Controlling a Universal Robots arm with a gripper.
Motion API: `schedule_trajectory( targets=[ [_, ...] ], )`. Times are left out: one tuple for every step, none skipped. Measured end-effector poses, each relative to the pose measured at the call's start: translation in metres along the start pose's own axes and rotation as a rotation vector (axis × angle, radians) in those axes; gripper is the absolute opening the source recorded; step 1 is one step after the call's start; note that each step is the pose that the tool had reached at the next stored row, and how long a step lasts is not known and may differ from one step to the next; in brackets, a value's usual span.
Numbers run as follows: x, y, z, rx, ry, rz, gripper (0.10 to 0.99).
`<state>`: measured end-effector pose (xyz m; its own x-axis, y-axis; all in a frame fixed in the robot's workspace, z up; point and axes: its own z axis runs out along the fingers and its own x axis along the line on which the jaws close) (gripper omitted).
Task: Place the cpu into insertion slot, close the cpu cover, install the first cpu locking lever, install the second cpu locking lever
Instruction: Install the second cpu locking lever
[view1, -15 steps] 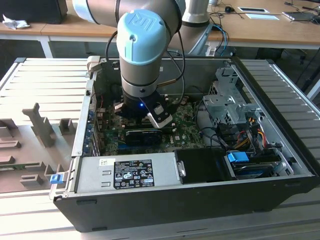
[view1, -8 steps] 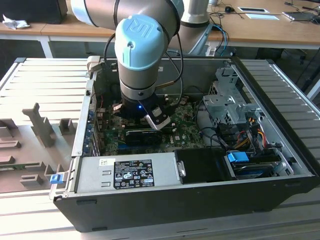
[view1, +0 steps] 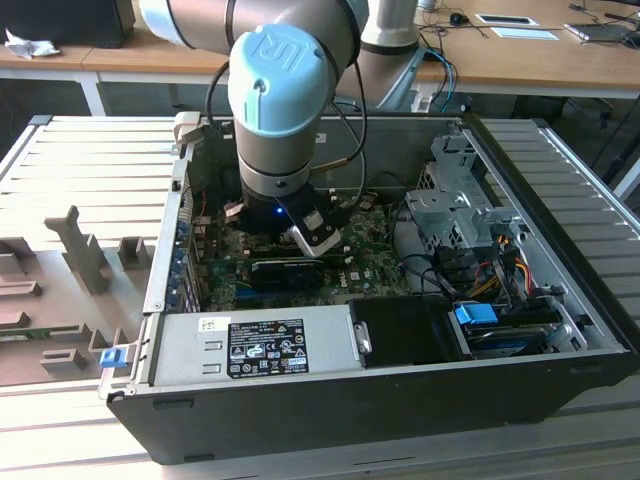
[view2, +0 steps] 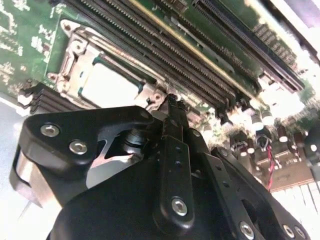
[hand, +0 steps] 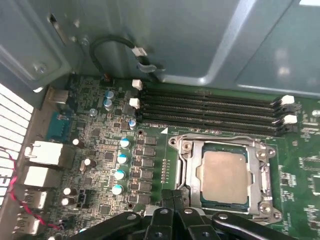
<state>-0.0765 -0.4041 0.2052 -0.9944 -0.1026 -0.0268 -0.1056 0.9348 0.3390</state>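
Note:
The cpu (hand: 225, 171) lies flat in the insertion slot (hand: 264, 202) on the green motherboard; its pale silver top (view2: 109, 85) shows in both wrist views. The cpu cover (hand: 188, 167) lies down around it, and the chip shows through its window. A thin metal lever (hand: 220, 136) runs along the socket edge beside the memory slots. My gripper (hand: 174, 196) is shut, fingertips pressed together with nothing seen between them, right at the socket frame's edge (view2: 156, 95). In the exterior view the gripper (view1: 312, 236) reaches down into the open computer case and the arm hides the socket.
Long black memory slots (hand: 210, 107) run close beside the socket. Blue-topped capacitors (hand: 120, 167) and rear port blocks (hand: 42, 152) stand nearby. The case walls (view1: 545, 215), a power supply (view1: 255, 345), a drive cage (view1: 455, 205) and cables (view1: 490, 270) hem the arm in.

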Motion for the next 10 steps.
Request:
schedule_trajectory(
  targets=[
    [0.0, 0.0008, -0.0021, 0.0, 0.0001, 0.0, 0.106],
    [-0.0001, 0.0015, -0.0043, 0.0, 0.0, 0.0, 0.106],
    [-0.0002, 0.0028, -0.0079, 0.0, 0.0001, 0.0, 0.106],
    [-0.0003, 0.0045, -0.0124, 0.0, 0.0004, 0.0, 0.106],
    [-0.0005, 0.0054, -0.0147, 0.001, 0.0006, 0.0, 0.106],
    [-0.0006, 0.0073, -0.0198, 0.001, 0.0004, 0.0, 0.106],
    [-0.0006, 0.008, -0.0217, 0.001, 0.0004, 0.0, 0.106],
    [-0.0007, 0.0081, -0.0221, 0.001, 0.0004, 0.0, 0.106],
    [-0.0006, 0.0081, -0.022, 0.001, 0.0003, 0.0, 0.106],
    [-0.0006, 0.0081, -0.0221, 0.001, 0.0004, 0.0, 0.106]
  ],
)
